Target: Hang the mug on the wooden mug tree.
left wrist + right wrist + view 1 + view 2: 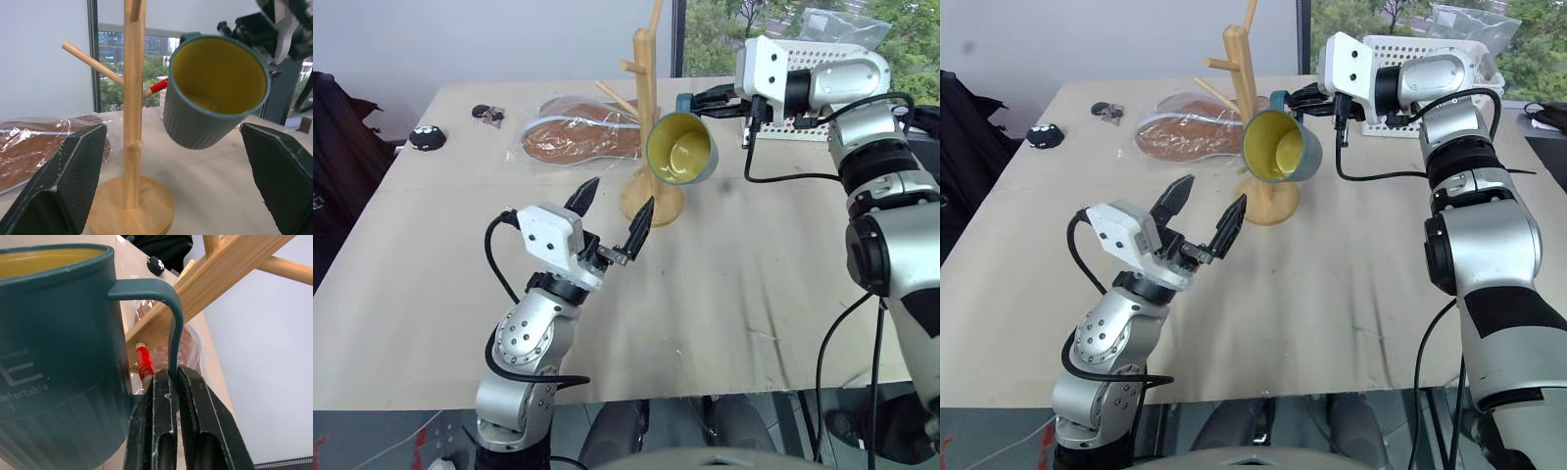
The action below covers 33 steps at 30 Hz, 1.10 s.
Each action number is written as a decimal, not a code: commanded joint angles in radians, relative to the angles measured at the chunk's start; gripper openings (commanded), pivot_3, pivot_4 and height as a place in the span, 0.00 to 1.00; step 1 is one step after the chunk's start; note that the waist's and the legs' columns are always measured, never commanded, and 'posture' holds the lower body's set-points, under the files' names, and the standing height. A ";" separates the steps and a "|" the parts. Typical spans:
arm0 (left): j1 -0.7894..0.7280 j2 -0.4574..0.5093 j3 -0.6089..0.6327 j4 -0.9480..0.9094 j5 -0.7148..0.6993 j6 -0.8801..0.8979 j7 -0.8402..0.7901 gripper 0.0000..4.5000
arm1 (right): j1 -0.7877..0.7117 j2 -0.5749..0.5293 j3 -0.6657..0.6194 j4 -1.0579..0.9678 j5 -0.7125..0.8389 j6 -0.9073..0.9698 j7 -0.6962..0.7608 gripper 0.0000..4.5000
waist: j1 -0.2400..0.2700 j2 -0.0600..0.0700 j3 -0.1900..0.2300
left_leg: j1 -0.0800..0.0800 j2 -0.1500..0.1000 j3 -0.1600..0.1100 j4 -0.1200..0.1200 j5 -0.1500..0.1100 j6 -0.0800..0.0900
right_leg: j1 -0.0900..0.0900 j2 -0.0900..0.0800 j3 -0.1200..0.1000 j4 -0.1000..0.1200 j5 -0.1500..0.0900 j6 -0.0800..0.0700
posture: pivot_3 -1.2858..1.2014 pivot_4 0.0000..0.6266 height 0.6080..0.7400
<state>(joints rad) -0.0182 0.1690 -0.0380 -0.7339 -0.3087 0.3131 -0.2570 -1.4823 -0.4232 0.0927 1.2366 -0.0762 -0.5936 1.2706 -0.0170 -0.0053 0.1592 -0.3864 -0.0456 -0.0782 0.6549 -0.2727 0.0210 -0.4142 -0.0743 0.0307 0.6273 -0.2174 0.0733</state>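
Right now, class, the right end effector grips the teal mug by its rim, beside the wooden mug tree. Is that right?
Not quite. The right end effector grips the mug by its handle, not its rim, as the right wrist view shows. It is indeed beside the wooden mug tree.

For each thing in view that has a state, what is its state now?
mug: held in the air by its handle, tipped on its side, with the handle over a peg.
wooden mug tree: upright on the table, one peg through the mug's handle.
right end effector: shut on the mug handle.
left end effector: open, holding nothing.
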 commanded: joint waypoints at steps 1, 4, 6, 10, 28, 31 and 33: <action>-0.012 -0.014 0.004 -0.026 -0.026 -0.039 -0.001 1.00 | -0.049 -0.008 0.012 0.002 -0.029 -0.030 -0.020 0.02 | 0.000 0.000 0.000 | 0.000 0.000 0.000 0.000 0.000 0.000 | 0.000 0.000 0.000 0.000 0.000 0.000 | 0.52 0.24 1.00; -0.014 -0.016 0.002 -0.023 -0.025 -0.045 0.000 1.00 | -0.055 -0.008 0.013 0.011 -0.042 -0.032 -0.035 0.02 | 0.000 0.000 0.000 | 0.000 0.000 0.000 0.000 0.000 0.000 | 0.000 0.000 0.000 0.000 0.000 0.000 | 0.52 0.24 1.00; -0.017 -0.015 0.003 -0.023 -0.021 -0.045 0.003 1.00 | -0.063 -0.006 0.016 0.018 -0.052 -0.036 -0.048 0.02 | 0.000 0.000 0.000 | 0.000 0.000 0.000 0.000 0.000 0.000 | 0.000 0.000 0.000 0.000 0.000 0.000 | 0.52 0.24 1.00; -0.026 -0.016 0.001 -0.029 -0.016 -0.038 0.012 1.00 | -0.078 -0.004 0.016 0.026 -0.065 -0.033 -0.061 0.02 | 0.000 0.000 0.000 | 0.000 0.000 0.000 0.000 0.000 0.000 | 0.000 0.000 0.000 0.000 0.000 0.000 | 0.52 0.24 1.00; -0.010 -0.007 0.002 0.000 -0.020 -0.065 -0.004 1.00 | -0.127 -0.058 -0.016 0.047 -0.090 0.027 -0.186 0.99 | 0.000 0.000 0.000 | 0.000 0.000 0.000 0.000 0.000 0.000 | 0.000 0.000 0.000 0.000 0.000 0.000 | 0.52 0.24 1.00; 0.019 0.008 0.006 -0.003 -0.023 -0.064 -0.018 1.00 | -0.104 -0.088 -0.074 0.043 -0.015 0.116 -0.077 0.99 | 0.001 0.000 0.000 | 0.000 0.000 0.000 0.000 0.000 0.000 | 0.000 0.000 0.000 0.000 0.000 0.000 | 0.52 0.24 1.00; 0.061 0.031 0.010 -0.008 -0.013 -0.051 -0.027 1.00 | -0.062 -0.111 -0.118 0.023 0.049 0.200 0.026 0.99 | 0.002 0.000 0.000 | 0.000 0.000 0.000 0.000 0.000 0.000 | 0.000 0.000 0.000 0.000 0.000 0.000 | 0.52 0.24 1.00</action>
<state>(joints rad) 0.0263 0.1884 -0.0383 -0.7199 -0.3182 0.2728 -0.2723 -1.5505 -0.5082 0.0180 1.2930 -0.0864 -0.4471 1.2300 -0.0149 -0.0054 0.1592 -0.3864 -0.0455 -0.0782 0.6540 -0.2727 0.0208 -0.4140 -0.0739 0.0308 0.6265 -0.2174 0.0732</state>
